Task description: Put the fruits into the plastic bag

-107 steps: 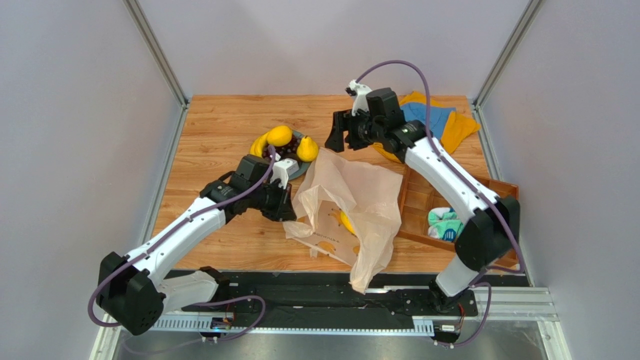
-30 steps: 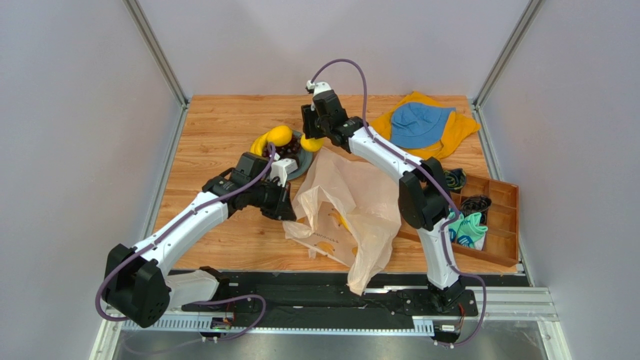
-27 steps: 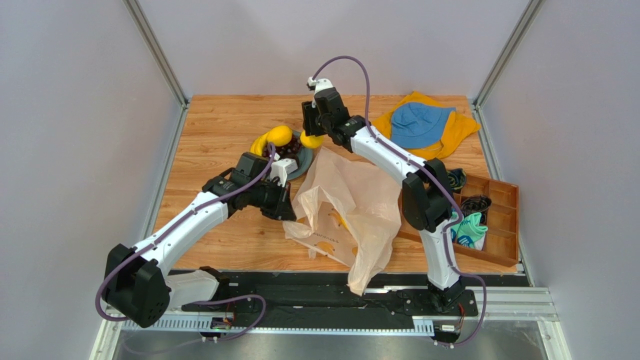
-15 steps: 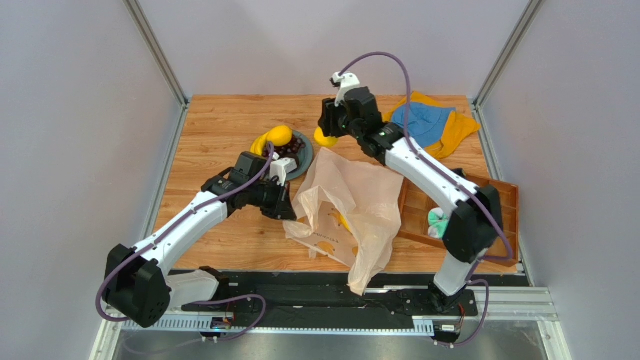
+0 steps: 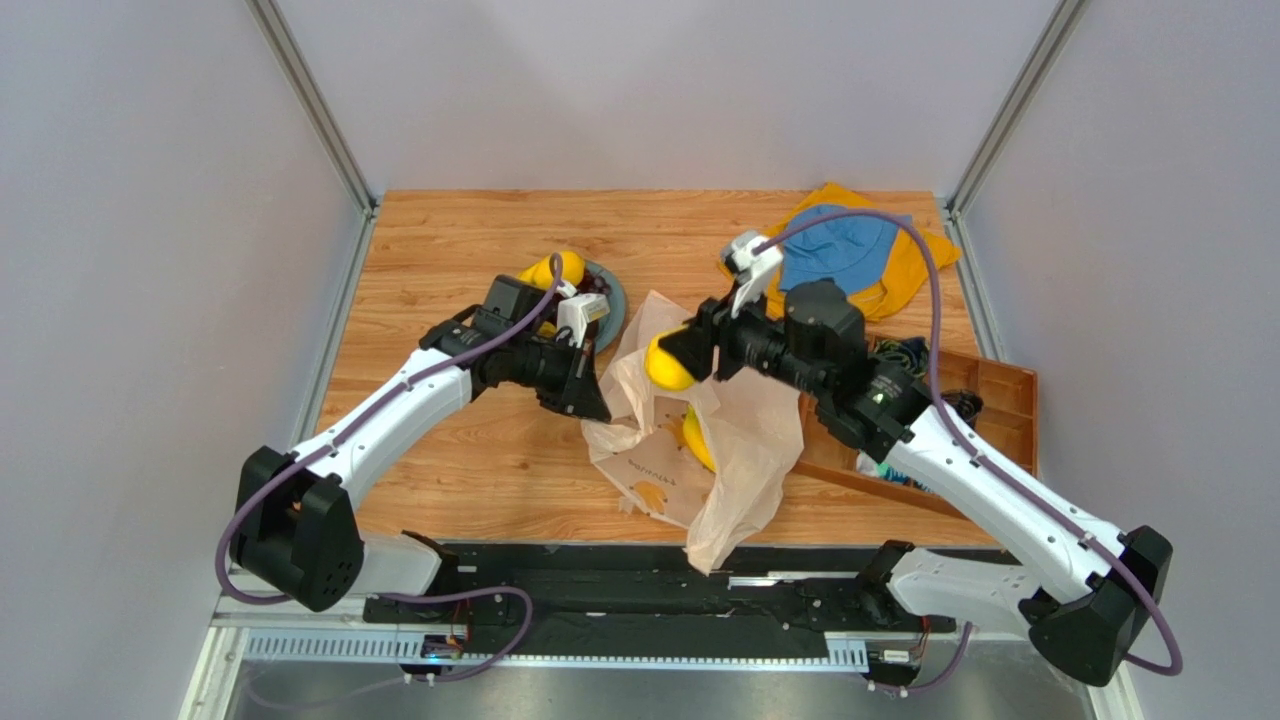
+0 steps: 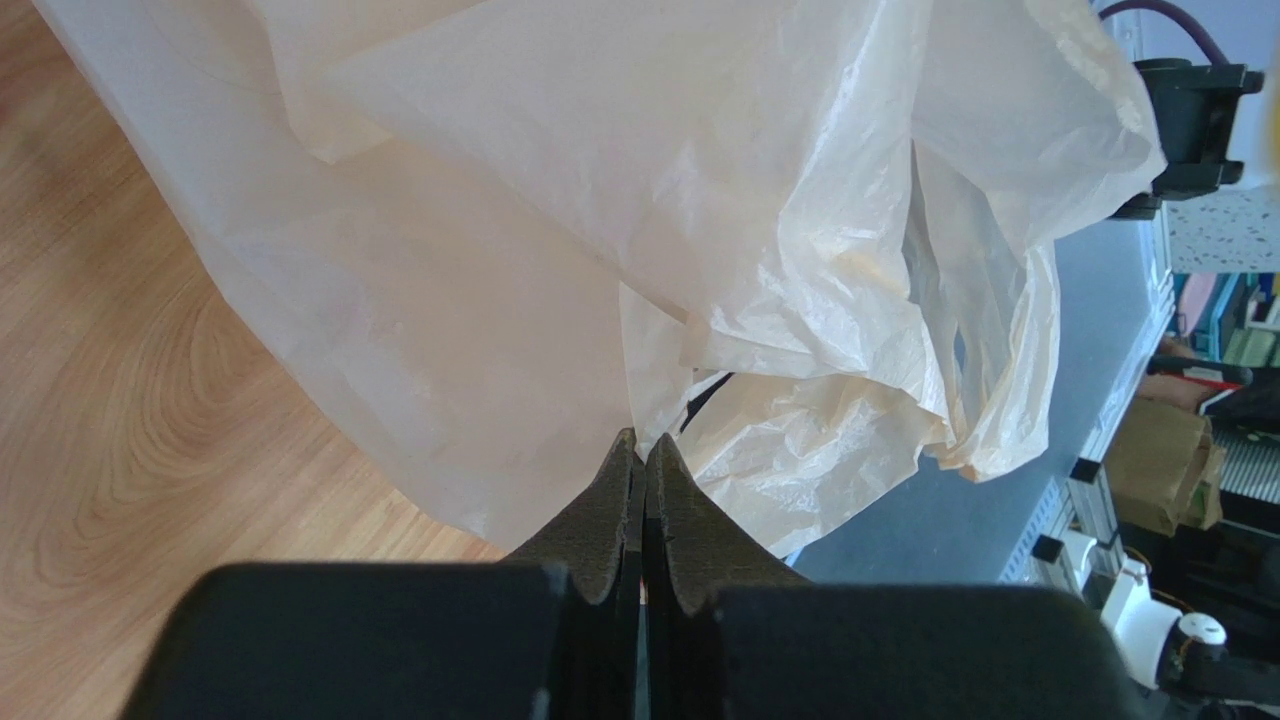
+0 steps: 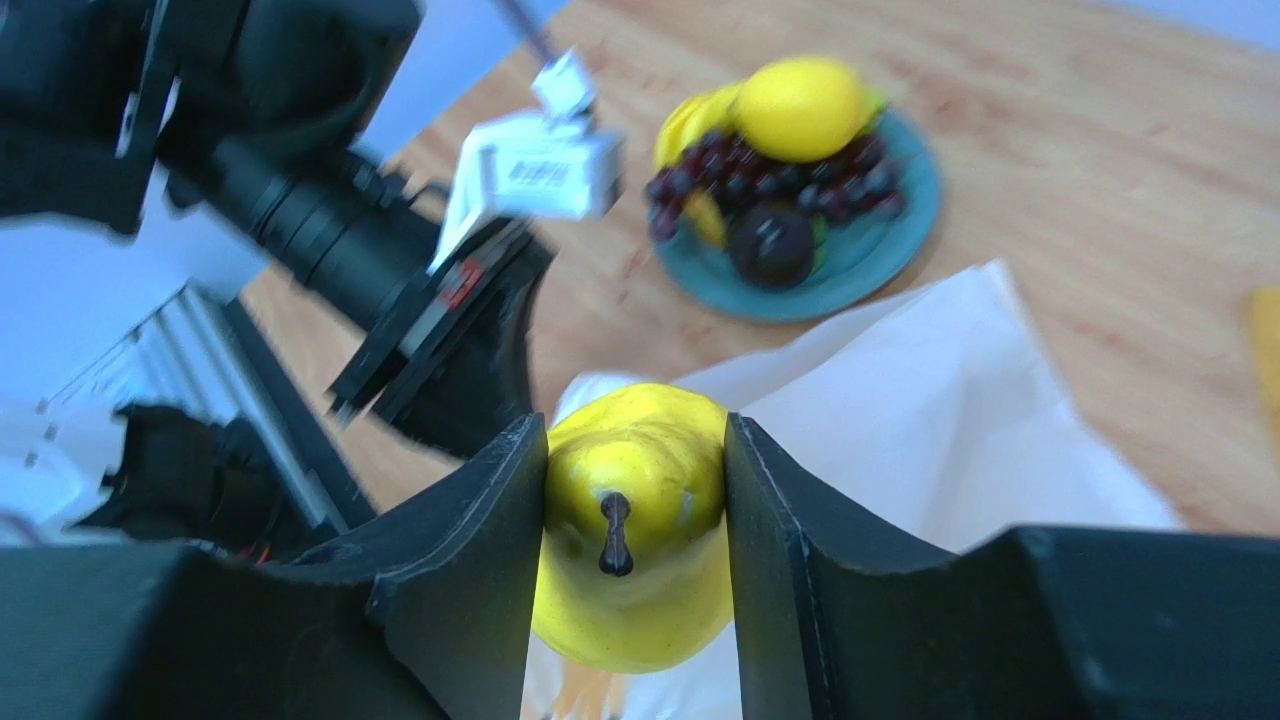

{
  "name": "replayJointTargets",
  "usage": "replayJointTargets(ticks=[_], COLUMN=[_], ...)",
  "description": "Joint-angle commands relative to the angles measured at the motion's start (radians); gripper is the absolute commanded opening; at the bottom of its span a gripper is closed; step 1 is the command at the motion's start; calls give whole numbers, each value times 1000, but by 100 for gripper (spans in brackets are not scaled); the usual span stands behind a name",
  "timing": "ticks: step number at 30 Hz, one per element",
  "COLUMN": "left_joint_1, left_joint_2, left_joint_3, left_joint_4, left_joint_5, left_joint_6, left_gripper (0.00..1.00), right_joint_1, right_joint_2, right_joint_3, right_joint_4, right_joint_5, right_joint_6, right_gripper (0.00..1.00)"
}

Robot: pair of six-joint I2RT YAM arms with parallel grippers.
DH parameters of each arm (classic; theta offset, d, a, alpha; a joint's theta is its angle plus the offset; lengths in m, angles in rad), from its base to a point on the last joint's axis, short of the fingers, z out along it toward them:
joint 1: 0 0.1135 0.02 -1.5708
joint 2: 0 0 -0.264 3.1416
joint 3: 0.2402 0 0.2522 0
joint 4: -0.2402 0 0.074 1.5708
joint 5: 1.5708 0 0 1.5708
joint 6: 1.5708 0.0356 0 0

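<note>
Over the mouth of the plastic bag [image 5: 739, 428], the right end effector [image 7: 631, 438] is clamped on a roundish yellow fruit [image 7: 637, 518], one finger on each flank and the stem end facing the wrist camera; the overhead view puts this fruit [image 5: 666, 368] just above the bag's raised left edge. The left end effector [image 6: 643, 453] has its fingers pressed together on a fold of the bag's thin film, and the crinkled sheet spreads away from the fingertips over the tabletop [image 5: 451, 240]. Another yellow fruit [image 5: 696, 440] shows through the film inside the bag. Beyond the bag, the grey-blue plate [image 7: 890, 240] carries a second round yellow fruit [image 7: 800, 105], the bunch of grapes [image 7: 739, 168] and a dark round fruit [image 7: 771, 245], with what looks like a banana [image 7: 687, 128] at its far side. An orange and blue cloth [image 5: 887, 258] lies at the far right, well apart from the bag, and a wooden tray [image 5: 1004, 393] sits along the right edge
</note>
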Motion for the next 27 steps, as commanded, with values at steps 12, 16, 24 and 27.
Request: replayJointTargets(ticks=[12, 16, 24, 27], left_joint_1=[18, 22, 25, 25], left_joint_2=[41, -30, -38, -15], left_joint_3=[30, 23, 17, 24], left_joint_4=[-26, -26, -36, -49], left_joint_5=[97, 23, -25, -24], left_joint_6=[26, 38, 50, 55], left_gripper=[0, 0, 0, 0], right_joint_1=[417, 422, 419, 419], right_joint_2=[68, 133, 207, 210], right_joint_3=[-66, -82, -89, -105], right_joint_4=[-140, -137, -168, -175], right_joint_5=[359, 399, 565, 632], right_joint_6=[124, 147, 109, 122], right_gripper=[0, 0, 0, 0])
